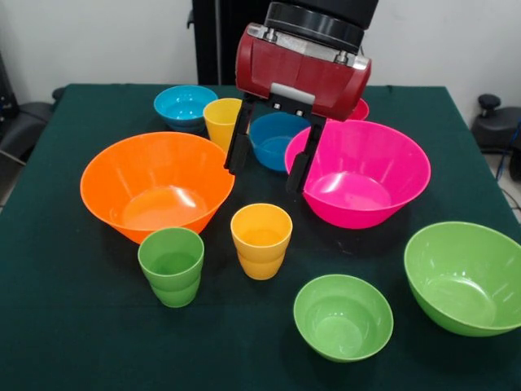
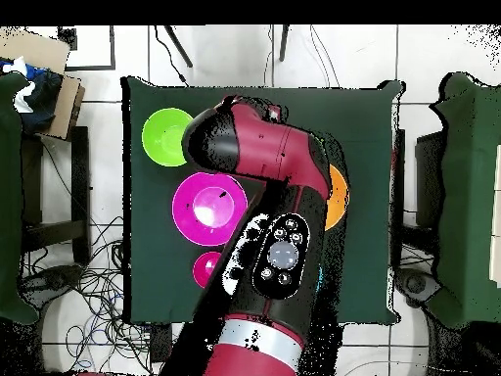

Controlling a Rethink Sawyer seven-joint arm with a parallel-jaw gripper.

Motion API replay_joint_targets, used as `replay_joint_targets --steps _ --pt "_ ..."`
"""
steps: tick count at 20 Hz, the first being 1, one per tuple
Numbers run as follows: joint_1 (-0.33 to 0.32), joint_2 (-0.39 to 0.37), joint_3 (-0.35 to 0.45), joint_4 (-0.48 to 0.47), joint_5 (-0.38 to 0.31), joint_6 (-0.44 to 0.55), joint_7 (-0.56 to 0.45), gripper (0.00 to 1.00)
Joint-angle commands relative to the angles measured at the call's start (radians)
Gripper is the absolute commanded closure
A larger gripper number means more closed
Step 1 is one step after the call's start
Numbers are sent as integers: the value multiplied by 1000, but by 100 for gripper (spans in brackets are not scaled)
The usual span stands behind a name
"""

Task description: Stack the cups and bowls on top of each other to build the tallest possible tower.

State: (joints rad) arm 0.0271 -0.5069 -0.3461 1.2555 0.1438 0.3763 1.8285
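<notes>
On my front view the large orange bowl (image 1: 156,184) sits left of centre, the large hot pink bowl (image 1: 359,172) right of centre, the large lime green bowl (image 1: 466,277) at the lower right edge, the small lime green bowl (image 1: 343,316) bottom centre. The green cup (image 1: 172,265) and orange-yellow cup (image 1: 261,240) stand upright in front of the orange bowl. Along the top I see the light blue bowl (image 1: 185,106), yellow cup (image 1: 222,120) and darker blue bowl (image 1: 277,139). The gripper (image 1: 268,163) hangs centre frame, its fingers (image 1: 238,145) spread wide and empty, straddling the darker blue bowl's spot between the two big bowls; contact I can't judge.
</notes>
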Motion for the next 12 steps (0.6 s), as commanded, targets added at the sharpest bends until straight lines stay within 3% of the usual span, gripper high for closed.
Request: replay_joint_targets --steps 1,12 --pt "-13 34 138 92 5 -22 140 0" --pt "-17 55 147 78 8 -61 146 0"
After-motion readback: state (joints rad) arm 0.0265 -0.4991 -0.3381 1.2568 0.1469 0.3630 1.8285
